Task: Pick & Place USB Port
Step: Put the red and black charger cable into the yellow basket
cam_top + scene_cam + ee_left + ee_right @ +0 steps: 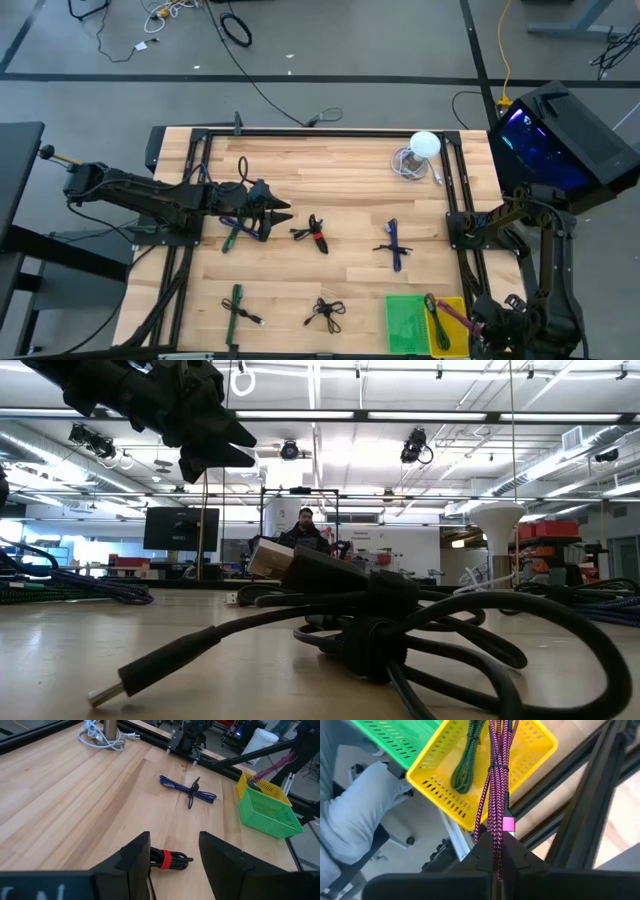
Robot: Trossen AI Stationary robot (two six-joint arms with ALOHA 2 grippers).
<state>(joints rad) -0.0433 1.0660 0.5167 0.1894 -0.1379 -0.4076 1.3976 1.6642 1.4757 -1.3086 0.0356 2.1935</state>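
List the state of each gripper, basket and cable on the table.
left gripper: open, above the red-banded black cable
right gripper: shut on pink cable
yellow basket: holds a green cable
green basket: looks empty
blue cable: bundled, lying on the table

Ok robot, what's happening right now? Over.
Left gripper open, above black cable with red tie. Right gripper shut on pink cable by yellow basket. Nothing blocking.
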